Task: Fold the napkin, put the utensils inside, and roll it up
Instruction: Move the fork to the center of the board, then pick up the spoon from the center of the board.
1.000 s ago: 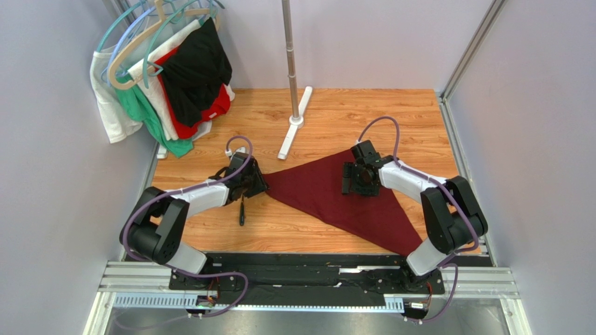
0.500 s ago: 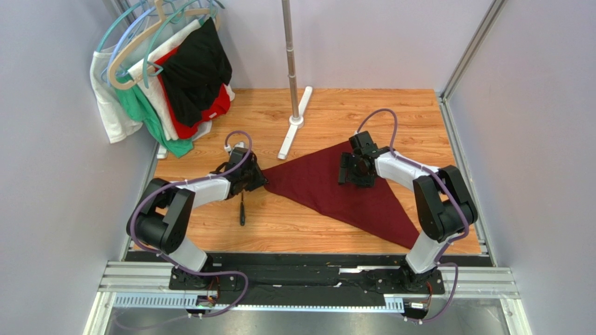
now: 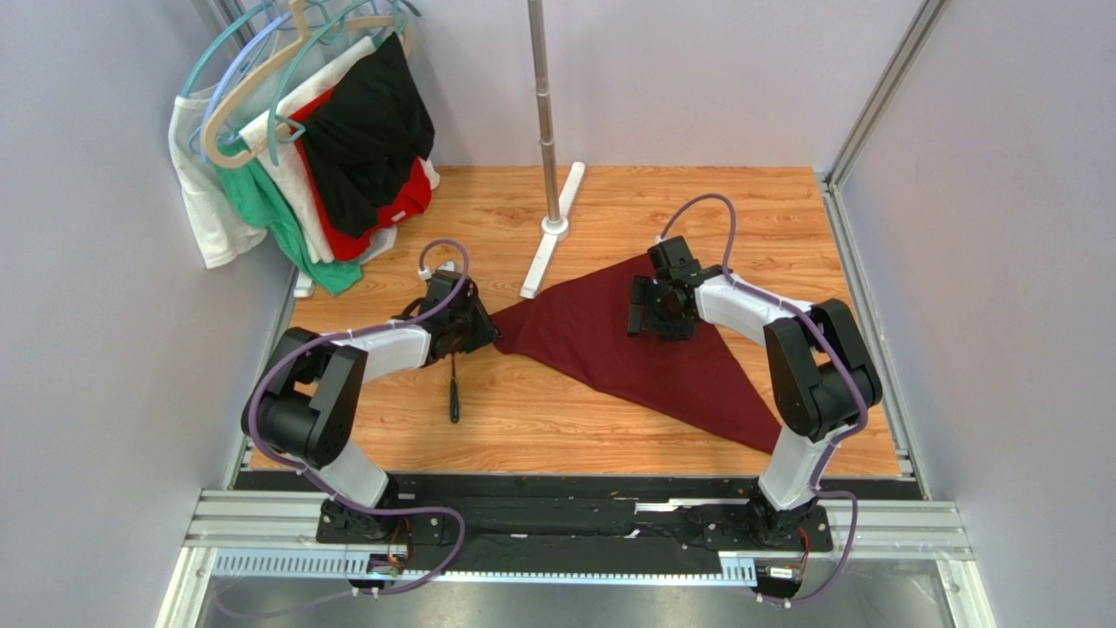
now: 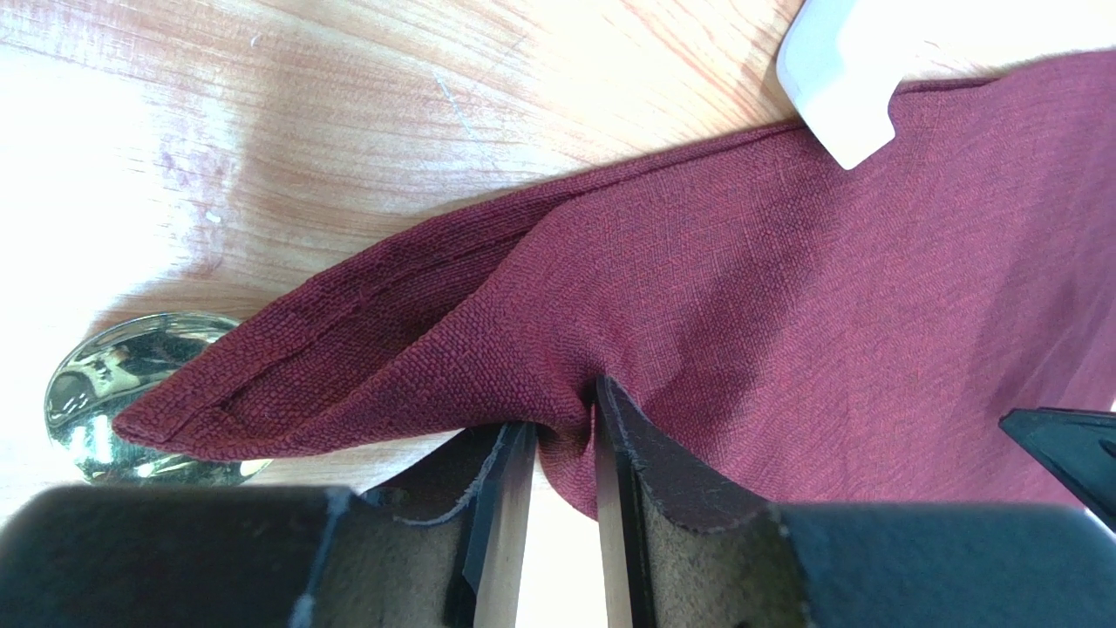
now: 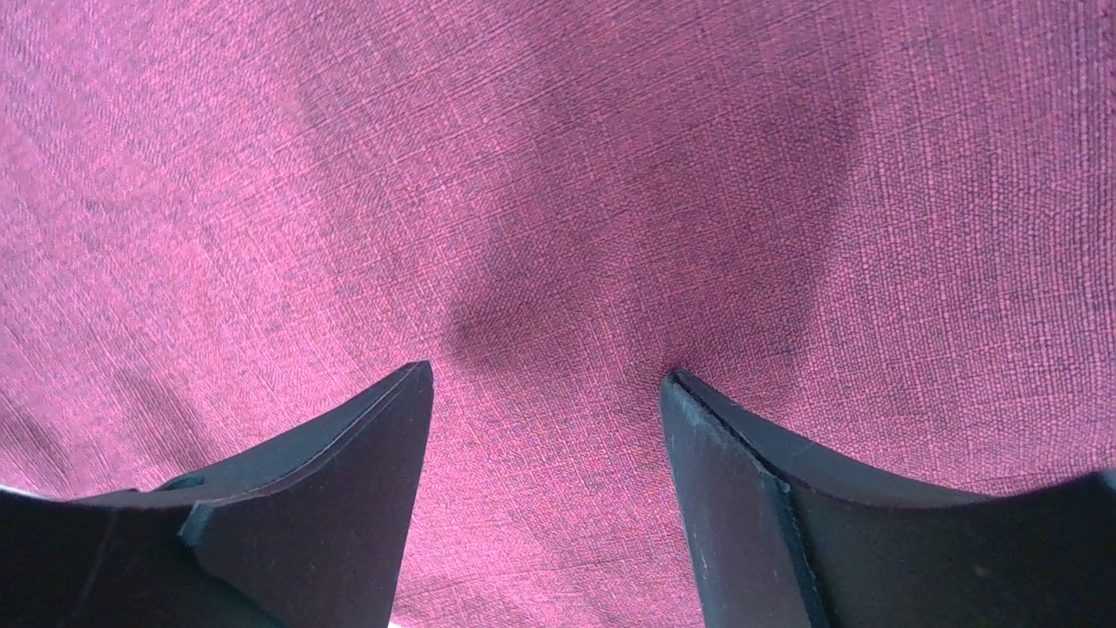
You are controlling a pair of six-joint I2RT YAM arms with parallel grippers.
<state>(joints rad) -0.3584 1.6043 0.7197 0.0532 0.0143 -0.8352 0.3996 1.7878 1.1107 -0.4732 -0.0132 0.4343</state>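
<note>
Maroon napkin (image 3: 590,347): likely soft, limp, light; best taken at a hemmed corner | left end effector (image 4: 563,419) pinching its corner | right end effector (image 5: 546,377) spread, grasping nothing

Dragged the whole napkin (image 3: 616,343) farther back across the table (image 3: 380,438), pretty much as one piece. Tightened the left gripper (image 4: 563,421) down onto the left corner fold and carried that corner back a bit. Shoved the right gripper (image 5: 544,380) back as well, riding along on the cloth near its far point. Closed the gap to the white stand foot (image 3: 550,242), with the far edge now right at its near end. Pulled the near right corner back from the front edge too.
</note>
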